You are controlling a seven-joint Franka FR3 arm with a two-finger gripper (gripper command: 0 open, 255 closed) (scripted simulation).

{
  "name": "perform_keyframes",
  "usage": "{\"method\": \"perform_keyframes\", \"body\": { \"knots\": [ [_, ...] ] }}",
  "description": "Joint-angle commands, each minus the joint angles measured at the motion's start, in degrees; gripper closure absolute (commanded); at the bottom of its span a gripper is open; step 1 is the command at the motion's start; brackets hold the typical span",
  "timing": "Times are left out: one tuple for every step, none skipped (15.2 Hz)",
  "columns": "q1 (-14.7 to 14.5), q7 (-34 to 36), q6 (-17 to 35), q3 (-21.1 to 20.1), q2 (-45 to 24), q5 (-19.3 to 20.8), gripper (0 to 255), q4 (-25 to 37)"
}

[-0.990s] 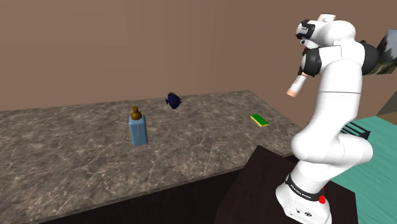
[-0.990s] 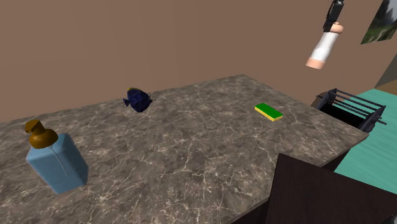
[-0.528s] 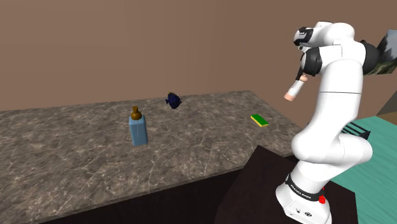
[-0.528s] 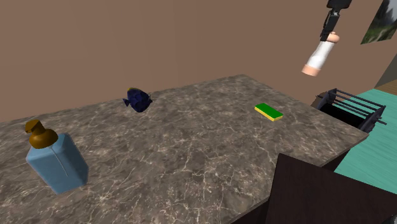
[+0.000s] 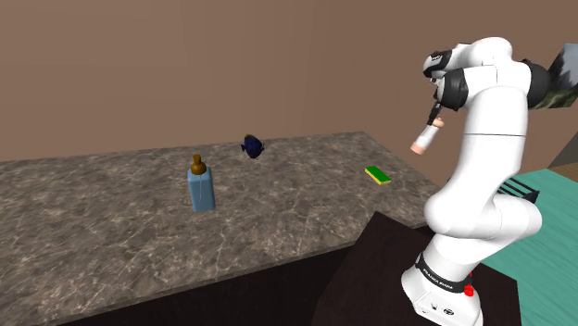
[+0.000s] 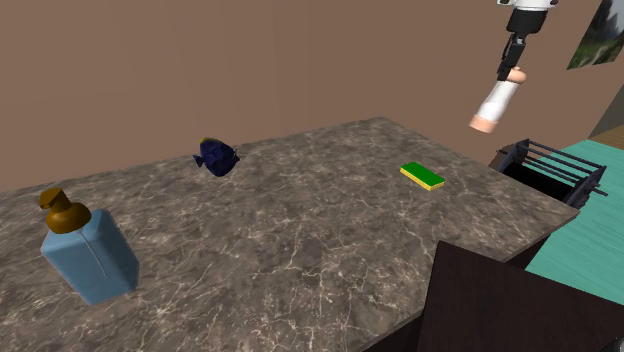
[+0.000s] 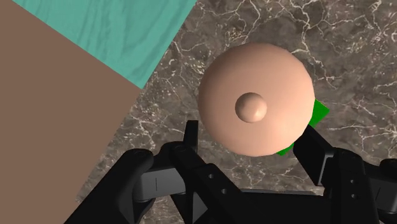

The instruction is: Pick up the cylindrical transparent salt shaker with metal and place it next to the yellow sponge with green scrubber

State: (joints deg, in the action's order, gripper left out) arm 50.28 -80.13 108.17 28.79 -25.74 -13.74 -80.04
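Observation:
My gripper (image 5: pixel 434 115) is shut on the salt shaker (image 5: pixel 425 138), a pale cylinder with a peach-coloured end, and holds it tilted in the air. In the second exterior view the shaker (image 6: pixel 492 104) hangs from the gripper (image 6: pixel 512 64) above and to the right of the yellow sponge with a green layer (image 6: pixel 422 176). That sponge (image 5: pixel 377 174) lies flat near the marble counter's right end. In the wrist view the shaker's round end (image 7: pixel 255 98) sits between the black fingers of the gripper (image 7: pixel 251 137), and a green corner of the sponge (image 7: pixel 316 115) peeks out behind it.
A blue soap bottle with a brown pump (image 5: pixel 201 185) stands mid-counter, and a dark blue fish-shaped object (image 5: pixel 253 145) lies near the back wall. A dark wire rack (image 6: pixel 552 168) stands beyond the counter's right end over a teal floor. My dark stand (image 6: pixel 505 300) fills the foreground.
The gripper has carried the shaker lower and slightly to the left in both exterior views, closer to the sponge. Nothing on the counter has moved.

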Motion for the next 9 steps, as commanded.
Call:
{"method": "perform_keyframes", "body": {
  "knots": [
    [-0.2, -0.1, 1.5, 0.0, 0.1, -0.1, 255, -1.5],
    [-0.3, -0.2, 2.2, -0.1, 0.0, -0.1, 255, -2.2],
    [-0.3, -0.3, 2.9, -0.1, -0.1, -0.2, 255, -2.8],
    [-0.4, -0.4, 3.6, -0.2, -0.2, -0.3, 255, -3.5],
    [-0.4, -0.4, 4.3, -0.2, -0.3, -0.4, 255, -4.1],
    [-0.4, -0.5, 5.0, -0.3, -0.5, -0.5, 255, -4.7],
    [-0.5, -0.6, 5.7, -0.3, -0.6, -0.6, 255, -5.2],
    [-0.5, -0.7, 6.4, -0.4, -0.8, -0.7, 255, -5.8],
    [-0.5, -0.8, 7.1, -0.5, -0.9, -0.8, 255, -6.3]
  ]
}}
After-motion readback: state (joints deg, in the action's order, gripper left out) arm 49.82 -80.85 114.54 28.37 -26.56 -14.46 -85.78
